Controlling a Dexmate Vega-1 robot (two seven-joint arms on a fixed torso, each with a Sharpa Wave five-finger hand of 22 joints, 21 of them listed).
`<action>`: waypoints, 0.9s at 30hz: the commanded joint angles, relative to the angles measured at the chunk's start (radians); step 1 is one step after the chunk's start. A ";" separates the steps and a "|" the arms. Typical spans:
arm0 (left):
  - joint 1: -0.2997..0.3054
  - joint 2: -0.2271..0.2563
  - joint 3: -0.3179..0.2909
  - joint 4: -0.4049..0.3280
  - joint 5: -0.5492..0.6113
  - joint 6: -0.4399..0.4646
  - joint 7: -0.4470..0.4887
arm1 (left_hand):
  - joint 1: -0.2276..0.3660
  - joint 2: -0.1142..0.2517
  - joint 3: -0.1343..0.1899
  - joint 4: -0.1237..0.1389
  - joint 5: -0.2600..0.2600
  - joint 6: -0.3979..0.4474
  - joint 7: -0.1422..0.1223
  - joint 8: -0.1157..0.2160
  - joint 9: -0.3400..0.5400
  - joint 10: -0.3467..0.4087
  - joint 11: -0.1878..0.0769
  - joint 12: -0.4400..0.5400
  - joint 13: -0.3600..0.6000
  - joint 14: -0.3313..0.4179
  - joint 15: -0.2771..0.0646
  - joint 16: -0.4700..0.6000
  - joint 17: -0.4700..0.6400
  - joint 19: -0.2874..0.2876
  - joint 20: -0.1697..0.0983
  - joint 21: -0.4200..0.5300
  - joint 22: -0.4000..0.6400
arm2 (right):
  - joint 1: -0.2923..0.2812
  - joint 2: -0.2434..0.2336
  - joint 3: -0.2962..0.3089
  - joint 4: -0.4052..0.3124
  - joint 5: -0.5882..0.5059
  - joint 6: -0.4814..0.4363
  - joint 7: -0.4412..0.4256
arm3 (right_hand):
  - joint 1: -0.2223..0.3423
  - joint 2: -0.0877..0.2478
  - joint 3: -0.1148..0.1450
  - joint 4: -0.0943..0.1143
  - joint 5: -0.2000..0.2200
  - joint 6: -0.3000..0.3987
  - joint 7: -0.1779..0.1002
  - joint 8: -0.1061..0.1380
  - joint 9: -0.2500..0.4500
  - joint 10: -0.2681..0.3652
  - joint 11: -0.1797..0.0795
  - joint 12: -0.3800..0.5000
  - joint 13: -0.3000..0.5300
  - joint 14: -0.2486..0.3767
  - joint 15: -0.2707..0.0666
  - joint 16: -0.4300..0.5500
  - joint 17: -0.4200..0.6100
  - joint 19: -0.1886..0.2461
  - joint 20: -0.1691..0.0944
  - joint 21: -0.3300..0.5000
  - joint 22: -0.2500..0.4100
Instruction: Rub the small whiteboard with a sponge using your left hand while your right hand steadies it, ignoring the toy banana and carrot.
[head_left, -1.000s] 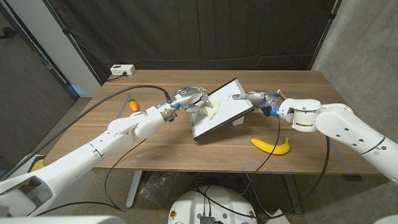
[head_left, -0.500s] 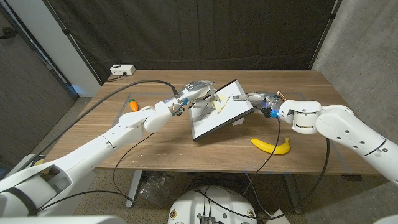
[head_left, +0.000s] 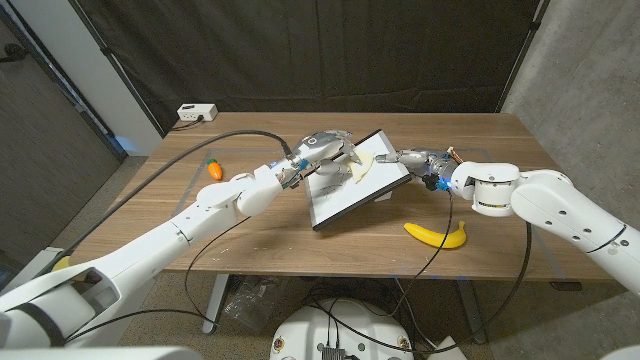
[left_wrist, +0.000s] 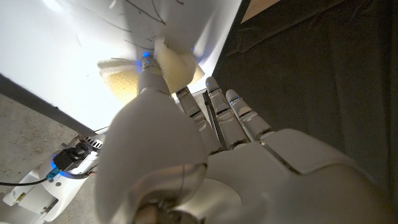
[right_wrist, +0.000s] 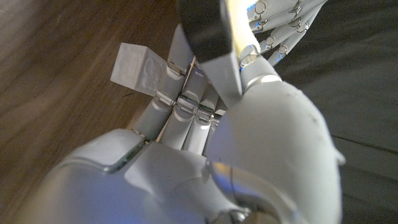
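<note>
The small whiteboard (head_left: 352, 186), black-framed, stands tilted at the table's middle. My left hand (head_left: 326, 148) reaches over its far edge and holds a yellow sponge (head_left: 361, 167) pressed on the white surface near the far corner. In the left wrist view the sponge (left_wrist: 175, 66) sits at my fingertips against the whiteboard (left_wrist: 68, 43), with faint pen marks beside it. My right hand (head_left: 413, 158) grips the board's right edge. In the right wrist view my right hand (right_wrist: 186, 143) has its thumb over the black frame (right_wrist: 204, 30) and its fingers behind it.
A toy banana (head_left: 438, 235) lies near the front right, under my right forearm. A toy carrot (head_left: 214, 168) lies at the left, beside my left arm. A white socket box (head_left: 197, 113) sits at the back left edge. A black cable runs along my left arm.
My left hand has slid the sponge across the board, from near its middle toward the far right corner. My right hand keeps its hold on the edge.
</note>
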 joint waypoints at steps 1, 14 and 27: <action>0.107 0.040 -0.038 -0.085 -0.056 0.096 -0.049 | 0.006 0.000 -0.002 0.004 0.003 0.029 0.001 0.011 0.001 0.015 -0.005 0.004 0.002 0.002 -0.149 0.006 0.003 -0.003 -0.067 0.002 0.002 | 0.031 -0.010 0.010 0.031 0.015 -0.025 0.007 | 0.106 0.112 0.007 0.001 0.005 0.010 -0.005 0.005 0.004 0.005 -0.004 -0.001 0.001 0.051 -0.052 0.008 0.006 -0.003 -0.034 0.008 0.003; 0.225 0.093 -0.097 -0.186 -0.074 0.233 -0.056 | 0.008 -0.001 -0.001 0.005 0.005 0.037 0.001 0.013 0.001 0.022 -0.004 0.005 0.002 0.007 -0.149 0.007 0.003 -0.002 -0.066 0.002 0.002 | 0.045 -0.012 0.013 0.055 0.012 -0.020 0.036 | 0.106 0.112 0.009 0.001 0.005 0.012 -0.004 0.006 0.004 0.004 -0.006 -0.002 0.001 0.052 -0.052 0.011 0.007 -0.004 -0.034 0.012 0.002; 0.285 0.137 -0.132 -0.235 -0.077 0.293 -0.043 | 0.009 0.000 -0.001 0.006 0.005 0.041 0.000 0.013 0.001 0.027 -0.004 0.005 0.002 0.010 -0.149 0.007 0.003 -0.002 -0.064 0.002 0.003 | 0.025 -0.025 0.037 0.049 0.018 -0.016 0.026 | 0.106 0.112 0.011 0.000 0.005 0.012 -0.003 0.005 0.003 0.004 -0.005 -0.002 0.001 0.050 -0.052 0.011 0.005 -0.007 -0.034 0.014 0.001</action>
